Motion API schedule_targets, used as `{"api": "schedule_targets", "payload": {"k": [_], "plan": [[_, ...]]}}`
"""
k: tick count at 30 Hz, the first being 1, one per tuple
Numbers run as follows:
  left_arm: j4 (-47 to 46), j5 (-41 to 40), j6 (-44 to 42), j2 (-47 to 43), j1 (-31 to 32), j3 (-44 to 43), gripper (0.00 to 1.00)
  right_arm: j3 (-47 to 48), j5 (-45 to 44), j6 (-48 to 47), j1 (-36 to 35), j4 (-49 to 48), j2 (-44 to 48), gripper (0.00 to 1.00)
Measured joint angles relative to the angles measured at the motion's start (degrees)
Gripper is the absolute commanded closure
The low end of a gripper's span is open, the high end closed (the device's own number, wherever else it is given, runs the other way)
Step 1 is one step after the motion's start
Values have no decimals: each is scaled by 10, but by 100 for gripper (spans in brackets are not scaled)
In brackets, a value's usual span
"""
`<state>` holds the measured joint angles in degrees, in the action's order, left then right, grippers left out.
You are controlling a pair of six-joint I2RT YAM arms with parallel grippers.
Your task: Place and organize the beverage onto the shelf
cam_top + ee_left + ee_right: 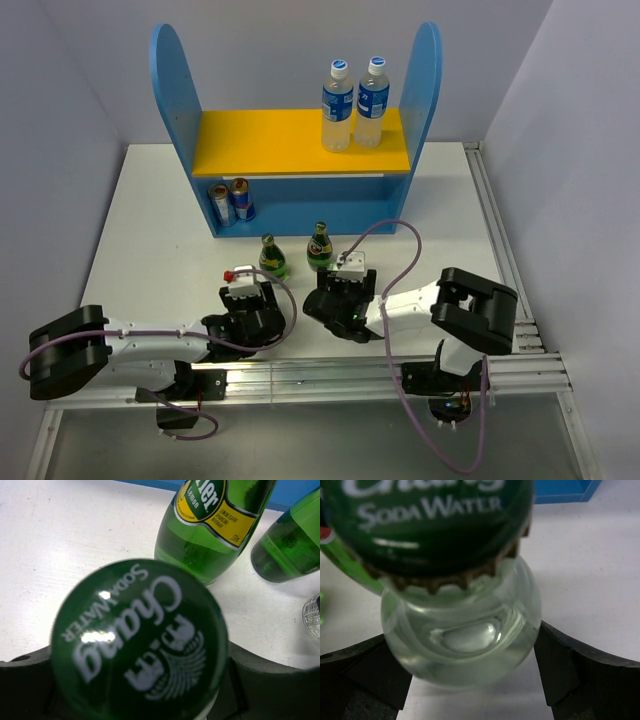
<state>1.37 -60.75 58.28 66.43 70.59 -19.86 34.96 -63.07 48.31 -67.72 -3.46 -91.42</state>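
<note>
Before the shelf (300, 142), the right pincer (464, 667) is closing on 1 clear bottle (462, 640), the left pincer (142, 685) has its closure hidden behind a green cap (137, 640); a lift is likely next.

Was set up on a matte white tabletop (140, 230). Was enclosed at the back and on both sides by plain pale lilac-grey walls (300, 50). Was edged along the right and near sides with aluminium rails (497, 240). Was lit evenly, with faint glare on the near rail.
</note>
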Motion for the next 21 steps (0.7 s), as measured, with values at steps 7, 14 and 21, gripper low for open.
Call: {"api": "schedule_targets", "payload": {"k": [7,14,21], "plan": [[44,-3,30,-17,9,-1,100,0,-25,-40,19,-97,-57,27],[133,-2,65,-21,34,-29,100,-5,-25,-47,25,-124,-60,98],[291,-2,106,-18,50,-145,100,0,-31,24,19,-40,-43,100]]}}
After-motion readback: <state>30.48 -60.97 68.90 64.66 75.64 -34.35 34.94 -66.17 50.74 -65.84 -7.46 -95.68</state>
